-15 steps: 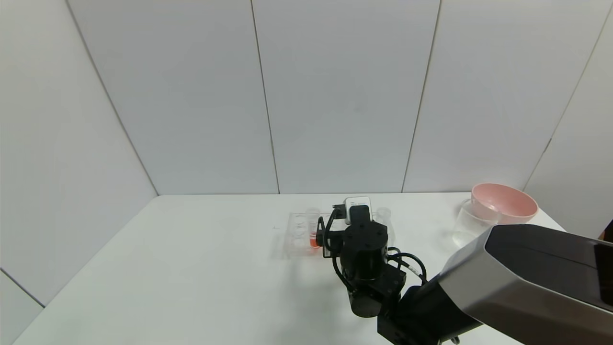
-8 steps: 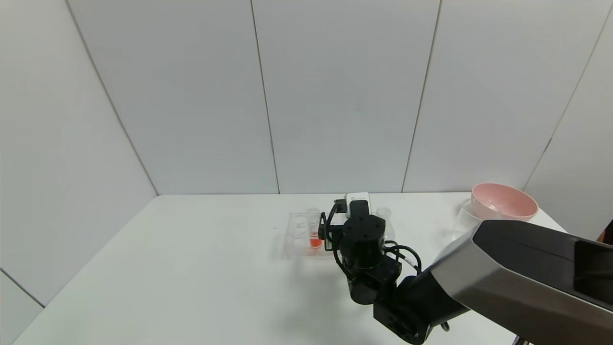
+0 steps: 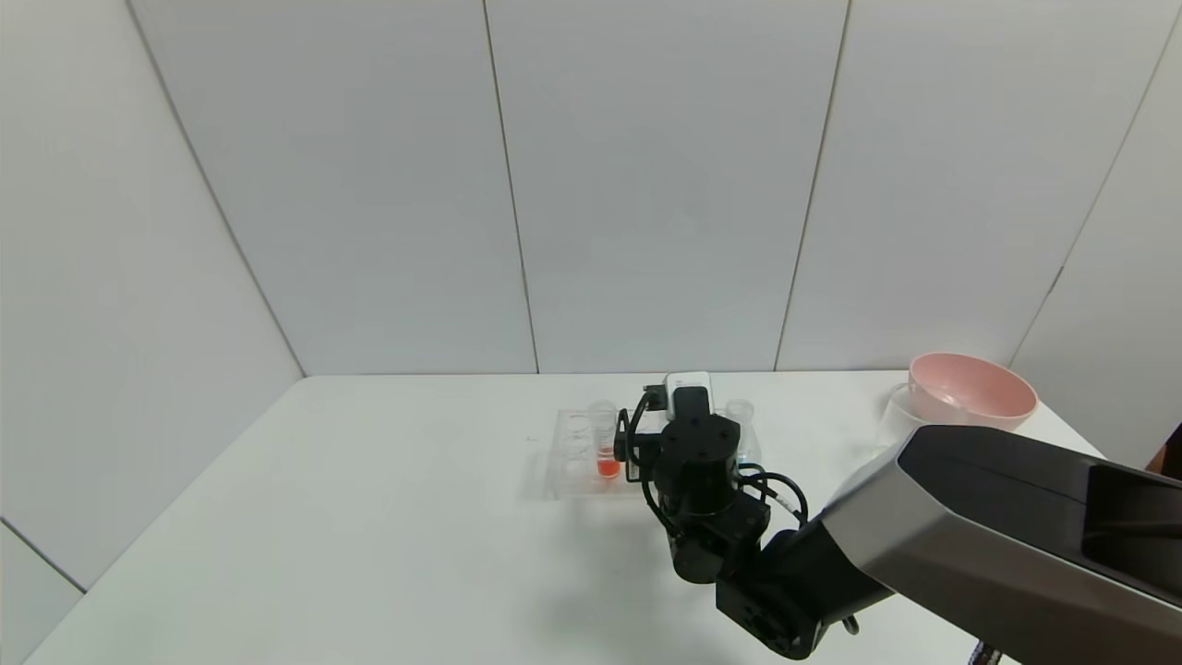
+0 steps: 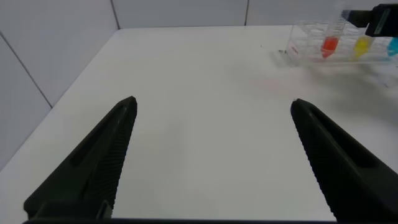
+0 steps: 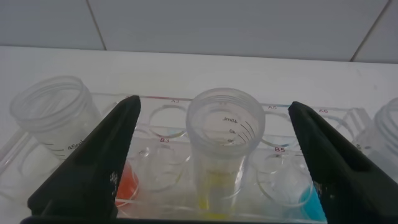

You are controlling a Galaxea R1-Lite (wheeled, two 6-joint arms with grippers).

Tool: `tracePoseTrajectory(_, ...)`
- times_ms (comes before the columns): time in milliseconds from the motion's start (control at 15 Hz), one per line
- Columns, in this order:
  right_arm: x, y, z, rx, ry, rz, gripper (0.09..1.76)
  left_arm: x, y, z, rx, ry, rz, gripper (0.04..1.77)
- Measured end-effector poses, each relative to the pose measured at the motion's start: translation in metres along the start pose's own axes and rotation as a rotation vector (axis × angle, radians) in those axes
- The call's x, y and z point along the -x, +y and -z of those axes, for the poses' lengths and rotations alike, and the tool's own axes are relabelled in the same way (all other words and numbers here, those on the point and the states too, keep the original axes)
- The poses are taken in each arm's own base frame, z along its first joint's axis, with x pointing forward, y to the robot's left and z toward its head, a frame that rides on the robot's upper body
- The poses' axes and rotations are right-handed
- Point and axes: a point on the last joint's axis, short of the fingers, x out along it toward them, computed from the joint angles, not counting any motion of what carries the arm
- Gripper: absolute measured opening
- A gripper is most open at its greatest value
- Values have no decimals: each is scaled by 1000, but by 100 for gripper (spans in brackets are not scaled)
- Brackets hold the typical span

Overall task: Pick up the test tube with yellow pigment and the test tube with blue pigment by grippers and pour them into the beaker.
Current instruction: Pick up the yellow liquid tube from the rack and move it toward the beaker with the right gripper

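In the right wrist view my right gripper [image 5: 214, 107] is open, one finger on each side of the test tube with yellow pigment [image 5: 224, 146], not touching it. The tube stands upright in the clear rack [image 5: 163, 138]. The test tube with blue pigment [image 5: 303, 198] stands in the rack beside it; its top shows in the head view [image 3: 739, 412]. In the head view the right wrist [image 3: 699, 457] hides the jaws and the yellow tube. The beaker [image 3: 888, 417] stands at the right, partly behind the arm. My left gripper [image 4: 212, 102] is open and empty over bare table.
A tube with orange-red liquid [image 3: 606, 445] stands in the rack [image 3: 574, 454] on the left of the yellow one. A pink bowl [image 3: 970, 390] stands at the far right behind the beaker. The left wrist view shows the rack [image 4: 329, 46] far off.
My right arm has moved only slightly forward, with the gripper around the yellow tube. The arm's grey link now covers more of the beaker.
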Motion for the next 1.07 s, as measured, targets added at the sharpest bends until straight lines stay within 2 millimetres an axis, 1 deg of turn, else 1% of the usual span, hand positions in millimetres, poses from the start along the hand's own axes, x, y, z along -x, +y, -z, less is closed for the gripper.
tracePoseTrajectory(200,-1,-1,0,-2,-2,4,171,0,0,0,0,0,0,176)
tracePoseTrajectory(267,-1,-1,0,-2,-2,4,149,0,0,0,0,0,0,176)
tracePoseTrajectory(400,-1,-2,0,-1,-1,4,118,0,0,0,0,0,0,176)
tracePoseTrajectory(467,-1,-2,0,-1,-1,5,104,0,0,0,0,0,0,176)
tracePoseTrajectory(600,-1,-2,1,1,1,5,84,0,0,0,0,0,0,176)
tracePoseTrajectory(733,-1,-2,1,3,3,5,55,0,0,0,0,0,0,176)
tracePoseTrajectory(1067,0,-2,2,4,4,5,56,0,0,0,0,0,0,176)
